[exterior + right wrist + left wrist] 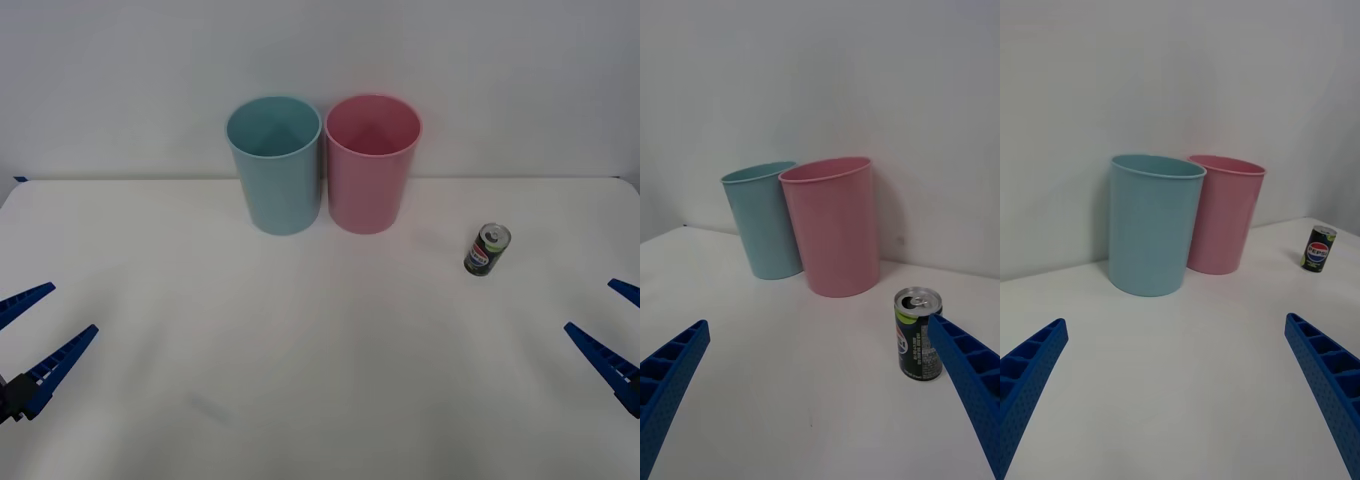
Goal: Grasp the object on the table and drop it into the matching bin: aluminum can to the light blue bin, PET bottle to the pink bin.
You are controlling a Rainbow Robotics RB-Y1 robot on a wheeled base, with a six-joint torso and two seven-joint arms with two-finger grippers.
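The aluminum can (487,249) stands upright nearer the right hand (612,325) (spread wide), forward and slightly inward.

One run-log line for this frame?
stage: pre-grasp | can: upright on table, robot's right | left gripper: open, idle | right gripper: open, nearest can
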